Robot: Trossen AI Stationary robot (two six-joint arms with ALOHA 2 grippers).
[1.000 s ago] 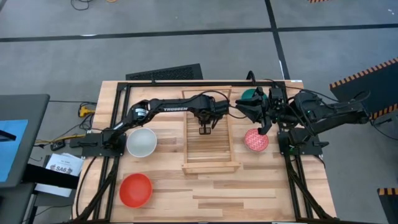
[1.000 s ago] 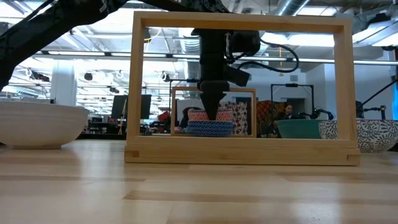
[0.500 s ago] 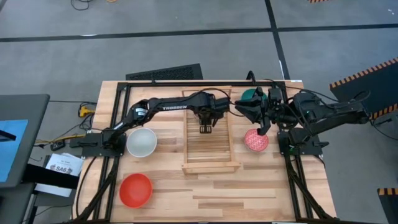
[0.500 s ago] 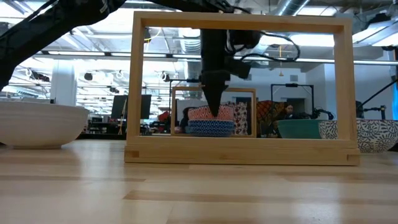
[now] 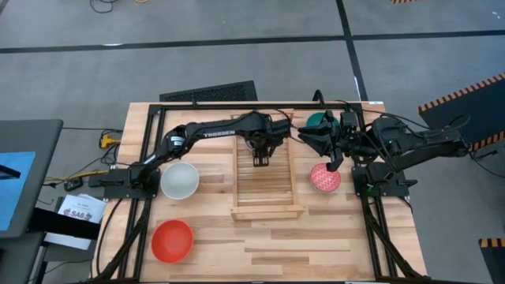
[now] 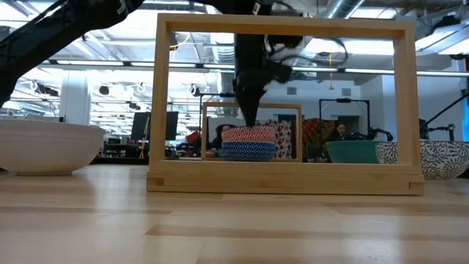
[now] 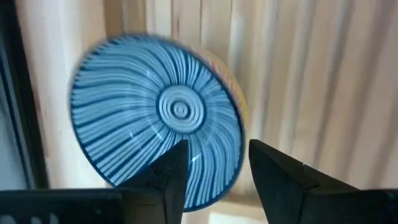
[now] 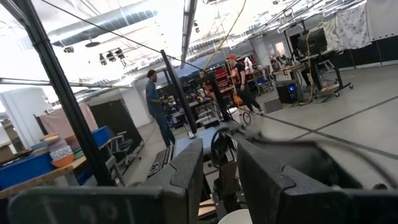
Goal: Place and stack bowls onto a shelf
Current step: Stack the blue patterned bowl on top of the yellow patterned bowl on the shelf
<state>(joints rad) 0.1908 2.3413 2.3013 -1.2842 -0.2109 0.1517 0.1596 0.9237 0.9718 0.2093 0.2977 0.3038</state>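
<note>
The blue-patterned bowl (image 7: 157, 118) sits at the far end of the shelf (image 5: 267, 193), and in the low view it shows as the lower part of a small stack (image 6: 248, 143) with an orange-patterned bowl nested on top, where a second ago the gripper hid part of the top of that stack. The left gripper (image 5: 259, 161) has risen, so that in the low view its tip now hangs just above the stack rather than down in front of it. Its fingers (image 7: 166, 174) stand apart with nothing between them, and the wrist view looks straight down into the blue bowl. The left arm reaches from the table's left edge across to the shelf. The white bowl (image 5: 180, 180) and the red bowl (image 5: 172, 240) rest on the table left of the shelf, unchanged. The pink speckled bowl (image 5: 324, 177) and the teal bowl (image 5: 317, 120) lie to its right, beside the right gripper (image 5: 334, 165), which waits there as before; its fingers are parted.
</note>
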